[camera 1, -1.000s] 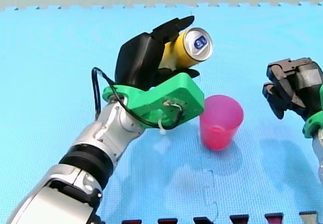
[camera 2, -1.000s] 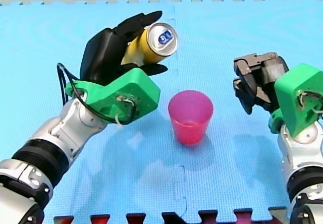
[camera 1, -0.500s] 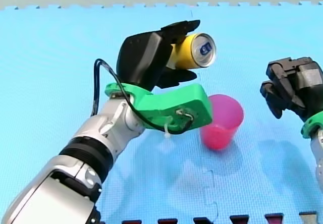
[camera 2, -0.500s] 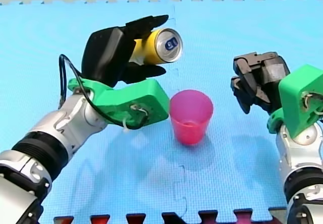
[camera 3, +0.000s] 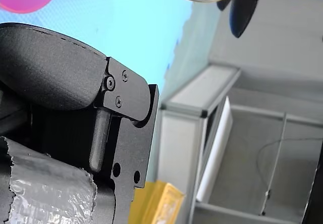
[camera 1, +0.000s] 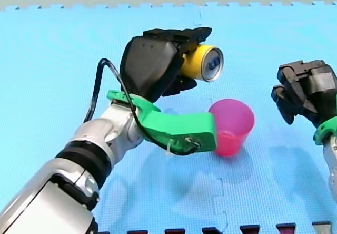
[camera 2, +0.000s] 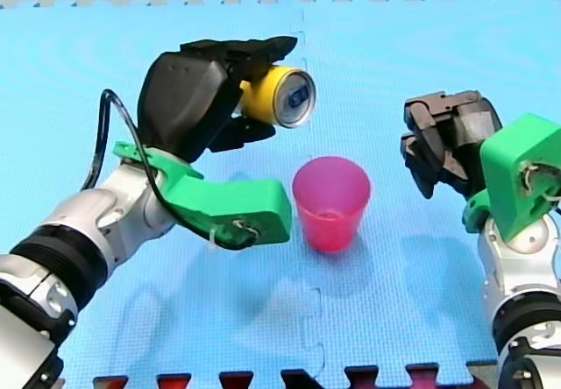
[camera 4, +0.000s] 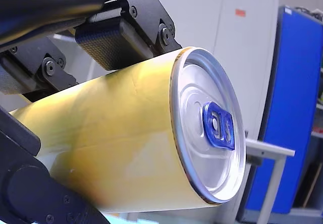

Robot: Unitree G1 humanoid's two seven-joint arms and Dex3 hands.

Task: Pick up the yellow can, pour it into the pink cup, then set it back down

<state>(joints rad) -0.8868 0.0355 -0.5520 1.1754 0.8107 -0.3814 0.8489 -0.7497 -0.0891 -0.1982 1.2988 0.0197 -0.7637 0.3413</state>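
Left hand [camera 1: 158, 60] is closed around the yellow can [camera 1: 202, 62], black fingers wrapped over its body, and holds it in the air above the blue foam mat [camera 1: 52, 60]. The can lies near horizontal, lid end toward the pink cup [camera 1: 234, 126]. The cup stands upright on the mat, below the can and a little to its right. In the second wrist view the lid faces outward with its blue tab [camera 4: 219, 125] flat; no liquid is visible leaving it.

Right hand [camera 1: 300, 91]: curled, holding nothing, to the right of the cup and apart from it.

Progress, as judged:
- Pick-up: done.
- Pour: in hand. The can is tipped, but the lid does not look centred over the cup mouth.
- Left to do: finish the pour, bring the can upright, set it down on the mat.
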